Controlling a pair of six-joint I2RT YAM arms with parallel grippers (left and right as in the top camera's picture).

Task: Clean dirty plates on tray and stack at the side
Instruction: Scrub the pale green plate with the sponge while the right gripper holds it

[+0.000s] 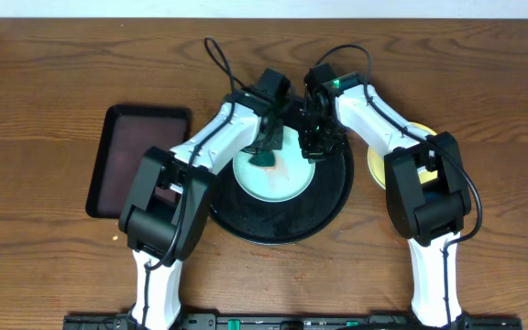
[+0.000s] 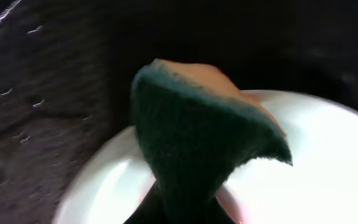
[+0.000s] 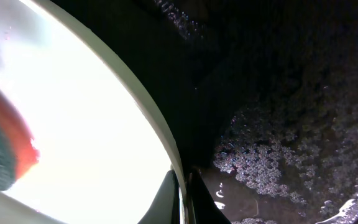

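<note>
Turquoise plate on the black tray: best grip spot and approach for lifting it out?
Pinch the rim on the plate's far-right edge, coming in from the right, one finger over and one under. It's shallow and lies flat, so only the rim gives a bite, and the sponge covers a spot just left of its centre. The right claw sits astride that rim.

Soft, even light is falling on the table point(image 1: 484, 55) in the overhead view, and the tray point(image 1: 333, 197) is showing a faint sheen at 4 o'clock. The left wrist view is blurring: the sponge point(image 2: 197, 143) is smearing out of focus, and the plate point(image 2: 328, 162) is glaring white at 4 o'clock. The right wrist view is blowing out on the plate at 9 o'clock, while the tray is glinting dimly at 3 o'clock.
</note>
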